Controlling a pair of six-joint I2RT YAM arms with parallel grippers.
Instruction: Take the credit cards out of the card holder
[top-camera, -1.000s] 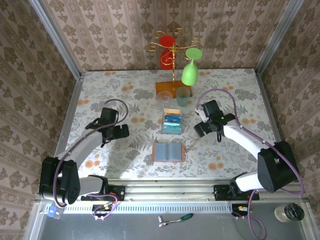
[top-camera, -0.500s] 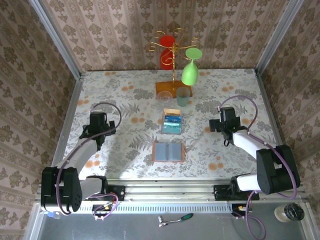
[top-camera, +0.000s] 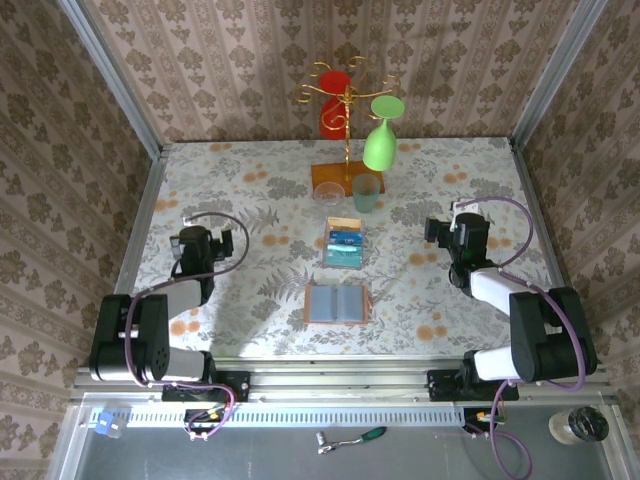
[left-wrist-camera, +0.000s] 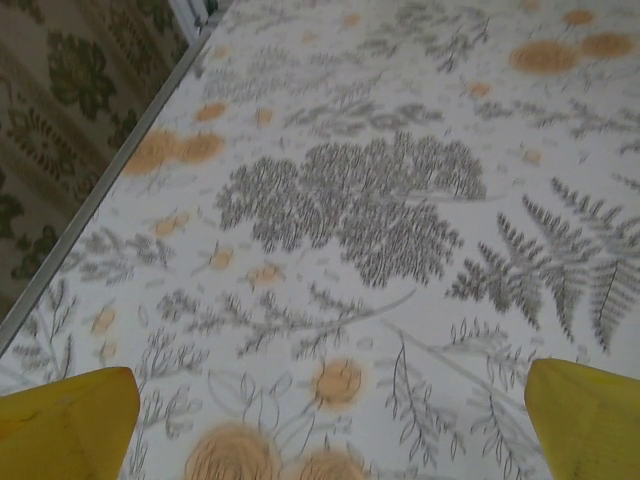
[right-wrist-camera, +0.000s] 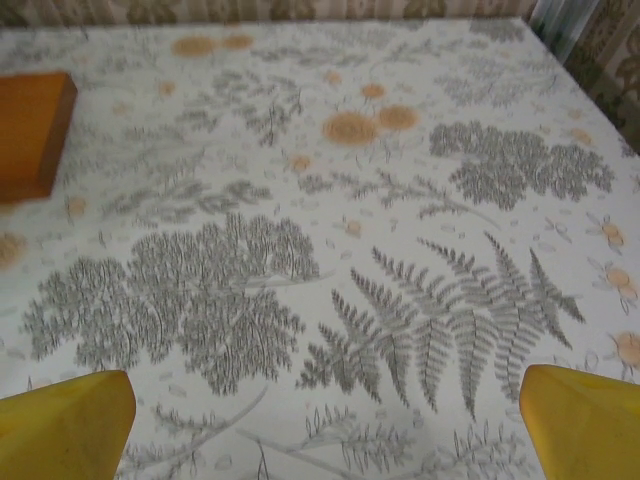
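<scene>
Top view
- Table cloth, floral (top-camera: 250, 190).
- 1 card holder (top-camera: 338, 303) lies open and flat, grey-blue lining up, near mid front edge.
- At its 12 o'clock, apart from it: 1 clear tray (top-camera: 324, 250) with the credit cards (top-camera: 345, 238) lying in it. Blue and teal ones seen; exact no. cannot tell.
- Further toward 12: 1 gold rack (top-camera: 347, 110) on an orange-brown base (top-camera: 328, 176), with 1 green wine glass (top-camera: 381, 145) hung bowl-down and 1 red vessel (top-camera: 333, 95) behind it.
- 2 tumblers stand by the base: 1 teal-tinted (top-camera: 366, 193), 1 clear (top-camera: 328, 194).
- Left gripper (top-camera: 200, 240) at approx. 10 o'clock of the holder, right gripper (top-camera: 458, 232) at approx. 2 o'clock. Both well apart from holder and tray, with bare cloth between.

Left wrist view
- 2 yellow fingers (left-wrist-camera: 65, 425) in the bottom corners. Left gripper (left-wrist-camera: 325, 420) jaws spread wide, nothing between but cloth.

Right wrist view
- Same for the right gripper (right-wrist-camera: 325, 420): fingers (right-wrist-camera: 585, 420) wide apart, holding nothing.
- Corner of the base (right-wrist-camera: 30, 130) at 10 o'clock.
</scene>
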